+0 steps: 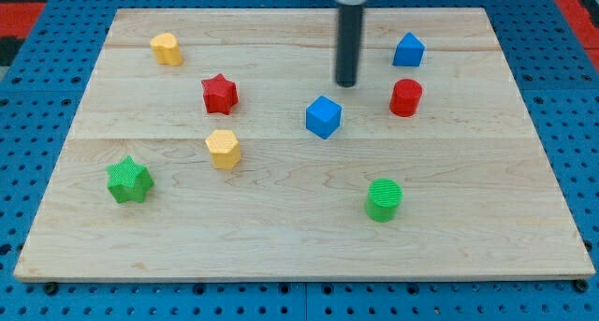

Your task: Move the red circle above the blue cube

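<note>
The red circle [406, 97] stands on the wooden board [299, 237] at the view's right. The blue cube [323, 116] sits near the middle, to the left of and slightly below the red circle. My tip [347, 83] rests on the board just above and to the right of the blue cube, and to the left of the red circle. It touches neither block.
A blue triangular block [408, 50] is above the red circle. A red star [219, 94], a yellow block [167, 49], a yellow hexagon [224, 149] and a green star [128, 181] lie at the left. A green circle [384, 199] is at the lower right.
</note>
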`<move>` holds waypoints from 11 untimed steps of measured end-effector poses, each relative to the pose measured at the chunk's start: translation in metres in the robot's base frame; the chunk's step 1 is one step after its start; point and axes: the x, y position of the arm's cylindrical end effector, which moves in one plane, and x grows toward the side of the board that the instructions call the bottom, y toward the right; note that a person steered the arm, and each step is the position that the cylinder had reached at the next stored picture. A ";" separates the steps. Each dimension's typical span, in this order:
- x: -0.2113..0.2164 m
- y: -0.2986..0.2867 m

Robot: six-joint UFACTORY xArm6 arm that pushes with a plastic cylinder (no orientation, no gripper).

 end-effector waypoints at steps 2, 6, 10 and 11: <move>0.051 0.124; 0.024 -0.047; -0.019 -0.087; -0.019 -0.125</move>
